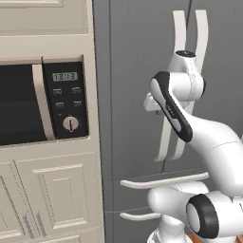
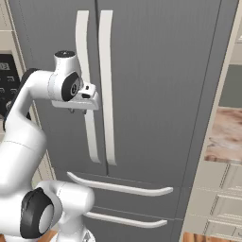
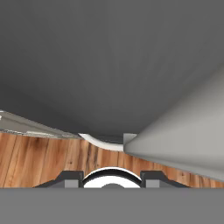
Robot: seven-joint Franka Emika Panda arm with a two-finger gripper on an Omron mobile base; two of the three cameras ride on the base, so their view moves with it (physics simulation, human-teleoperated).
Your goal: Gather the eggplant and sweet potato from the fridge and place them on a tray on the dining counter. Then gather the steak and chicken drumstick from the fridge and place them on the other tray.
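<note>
The dark grey fridge (image 1: pixel 133 71) (image 2: pixel 165 71) (image 3: pixel 109 65) stands with both doors closed. My gripper (image 2: pixel 87 106) (image 1: pixel 151 105) is pressed up against the left door's long pale handle (image 2: pixel 82 42) (image 1: pixel 179 28), about halfway down it. In the hand view that handle (image 3: pixel 175 144) runs close by on the right of the gripper (image 3: pixel 112 177), with wooden floor below. The jaws stand open beside the handle, not around it. The eggplant, sweet potato, steak and chicken drumstick are hidden, and the trays are out of view. A strip of the marbled dining counter (image 2: pixel 227 134) shows at the far right.
A cream cabinet with a built-in microwave (image 1: pixel 28 102) borders the fridge on the left. Two pale drawer handles (image 2: pixel 118 186) (image 2: pixel 123 220) cross the fridge's lower part. My arm's white links rise in front of the left door.
</note>
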